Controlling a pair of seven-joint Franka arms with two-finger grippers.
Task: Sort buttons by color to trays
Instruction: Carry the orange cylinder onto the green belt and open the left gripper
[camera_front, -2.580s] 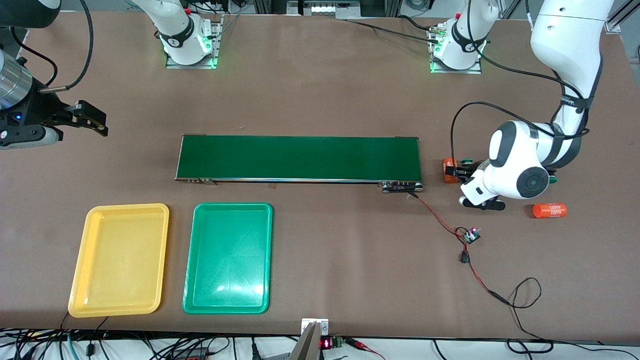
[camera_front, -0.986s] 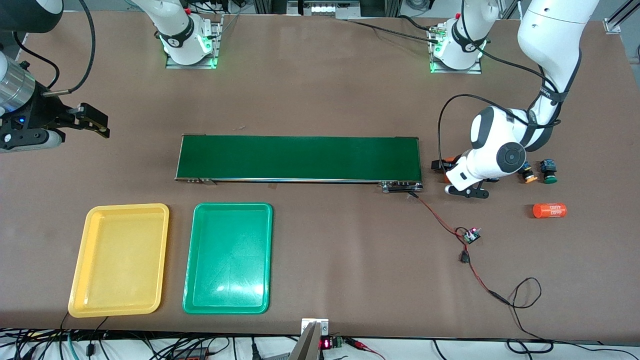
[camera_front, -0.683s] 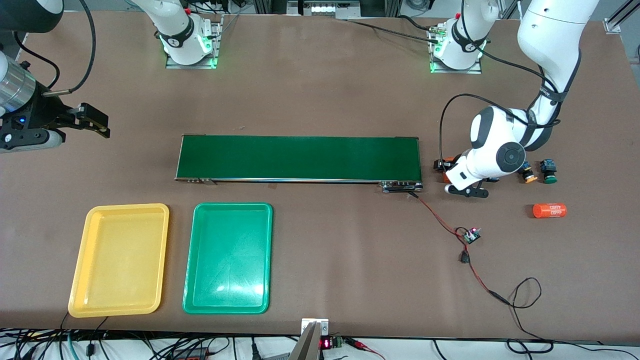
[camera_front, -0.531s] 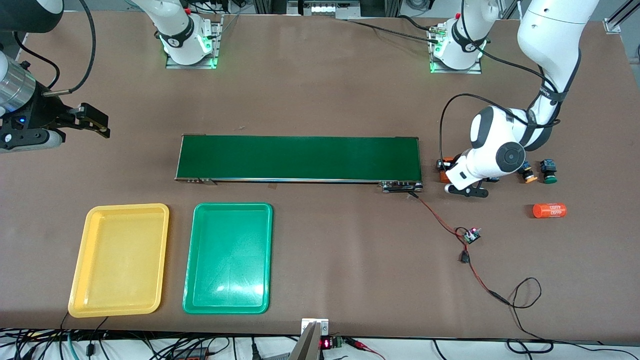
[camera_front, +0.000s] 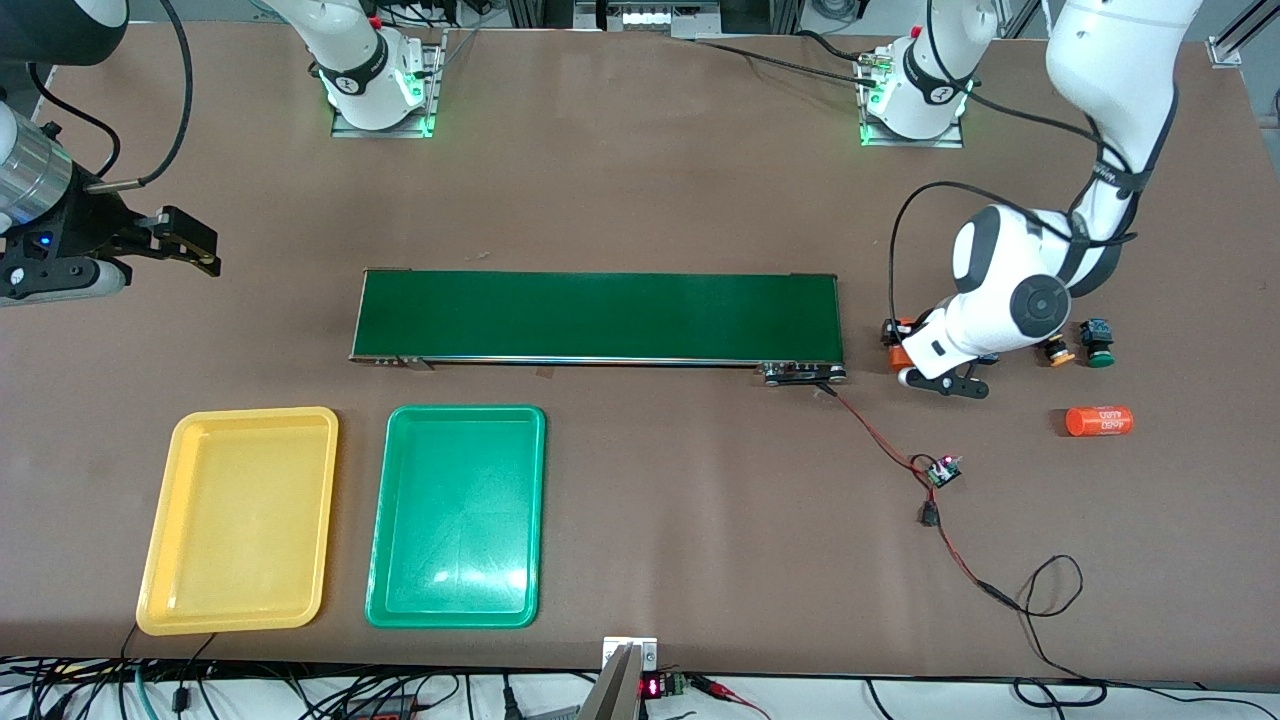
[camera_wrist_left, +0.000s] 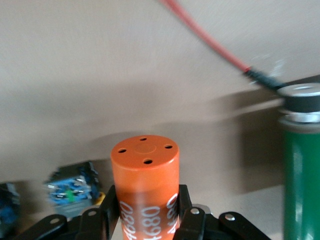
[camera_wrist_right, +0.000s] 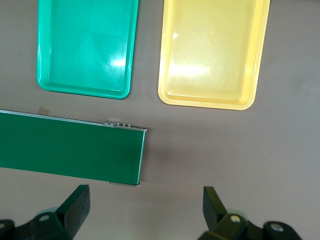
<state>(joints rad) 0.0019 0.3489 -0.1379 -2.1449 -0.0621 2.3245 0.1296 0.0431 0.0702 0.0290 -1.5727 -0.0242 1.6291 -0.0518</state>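
The left pincer, at the belt's end, pinches an orange "4680" cylinder, not a button; a yellow button and a green button sit on the desk just beside it, away from the belt. The right pincer waits spread wide over bare desk, the yellow tray and green tray near below it. The risk: sending the cylinder on would leave a wrong item in the sort, and swinging it could knock the nearby buttons.

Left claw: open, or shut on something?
Shut on something. In the left wrist view the left claw clamps an orange cylinder marked 4680, a finger pressed against each side. That is not a button.
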